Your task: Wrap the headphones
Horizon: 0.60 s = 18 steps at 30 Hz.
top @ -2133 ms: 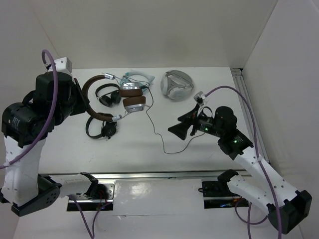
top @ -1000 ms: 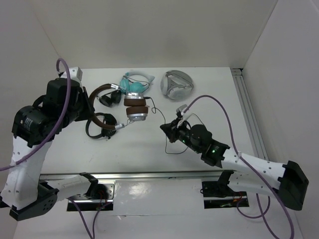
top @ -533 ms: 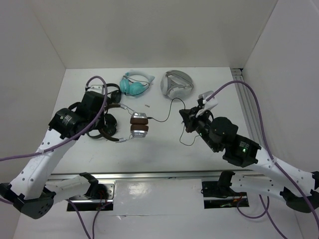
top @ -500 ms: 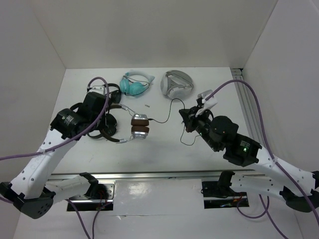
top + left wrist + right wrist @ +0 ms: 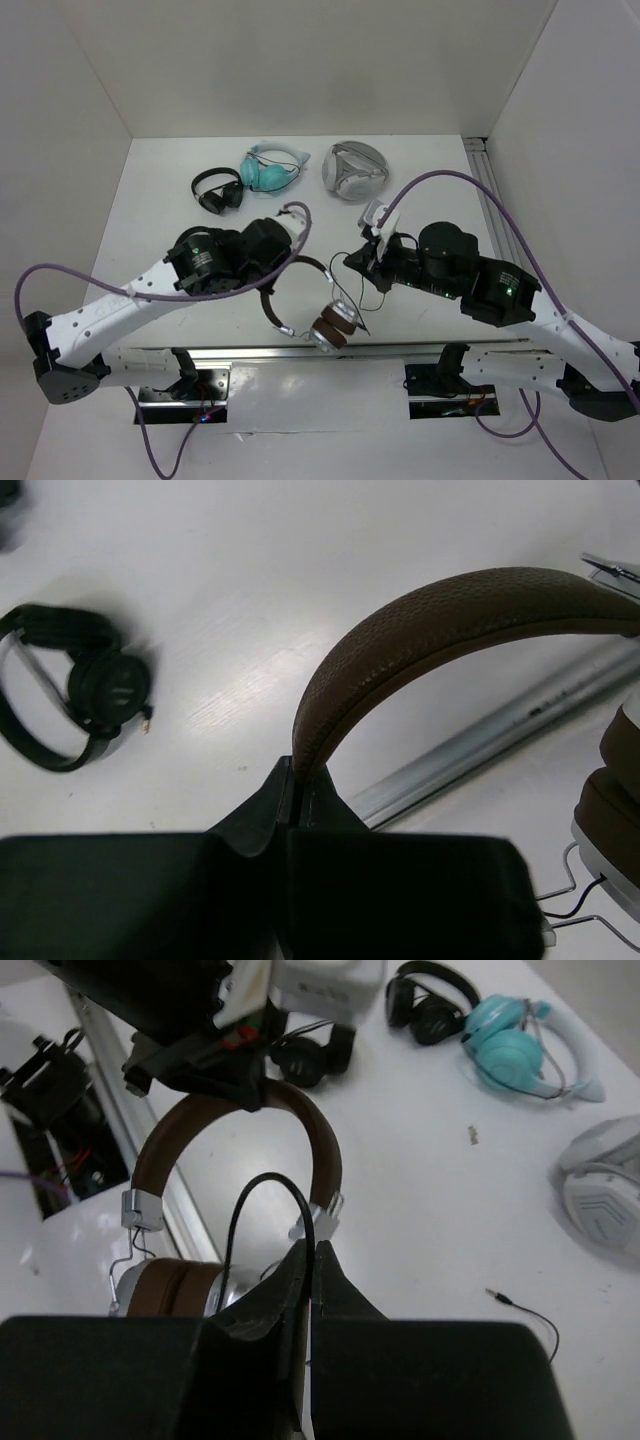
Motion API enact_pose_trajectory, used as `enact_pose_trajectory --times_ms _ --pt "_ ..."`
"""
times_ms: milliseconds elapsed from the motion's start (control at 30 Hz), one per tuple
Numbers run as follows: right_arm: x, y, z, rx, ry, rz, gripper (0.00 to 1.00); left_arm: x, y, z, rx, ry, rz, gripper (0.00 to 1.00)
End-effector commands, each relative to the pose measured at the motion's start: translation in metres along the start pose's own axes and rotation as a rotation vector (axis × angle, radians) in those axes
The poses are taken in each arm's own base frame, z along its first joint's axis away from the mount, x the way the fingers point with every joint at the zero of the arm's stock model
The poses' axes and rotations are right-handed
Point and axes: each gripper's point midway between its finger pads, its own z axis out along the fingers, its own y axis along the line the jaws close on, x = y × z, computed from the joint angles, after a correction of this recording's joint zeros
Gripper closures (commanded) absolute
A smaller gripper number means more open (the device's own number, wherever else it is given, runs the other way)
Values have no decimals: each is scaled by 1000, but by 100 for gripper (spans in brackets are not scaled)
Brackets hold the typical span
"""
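Observation:
The headphones [image 5: 335, 325] hang near the table's front edge, brown pads and silver cups lowest. My left gripper [image 5: 293, 268] is shut on their dark brown headband [image 5: 430, 610], which arches up out of the jaws [image 5: 297, 770]. Just to the right, my right gripper [image 5: 352, 262] is shut on the thin black cable [image 5: 262, 1182], which loops up from between its fingers [image 5: 312, 1250]. In the right wrist view the headband [image 5: 320, 1160] and cups [image 5: 180, 1285] sit just beyond the fingertips. The cable's plug [image 5: 500, 1298] lies on the table.
Black headphones [image 5: 218, 190], teal headphones [image 5: 270, 168] and silver-grey headphones [image 5: 352, 170] lie along the back. Another black pair [image 5: 80, 680] lies below my left arm. A metal rail [image 5: 300, 352] runs along the front edge, white walls on both sides.
My left arm has carried the headphones from the back left to the front centre, above the rail. My right gripper, now shut on the cable, has shifted slightly left and nearer.

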Motion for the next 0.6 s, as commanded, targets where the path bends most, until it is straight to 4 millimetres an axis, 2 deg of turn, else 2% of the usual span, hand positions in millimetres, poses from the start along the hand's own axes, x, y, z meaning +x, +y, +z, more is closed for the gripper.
enact_pose_trajectory --times_ms 0,67,133,233,300,400,567 --pt "8 25 -6 -147 53 -37 100 -13 -51 0 168 -55 128 100" --pt "8 25 -6 -147 53 -37 100 -8 -62 1 191 -53 174 100" --pt "7 23 -11 -137 39 -38 100 -2 -83 0 255 -52 251 100" --pt "10 23 -13 -137 39 -38 100 0 -95 -6 329 -68 289 100" --pt "23 18 -8 -106 73 -39 100 -4 -107 -17 418 -110 296 100" --pt "33 16 0 -83 85 -20 100 -13 -113 -42 515 -196 295 100" --pt "43 16 8 -73 91 -1 100 -17 -114 -56 560 -240 297 100"
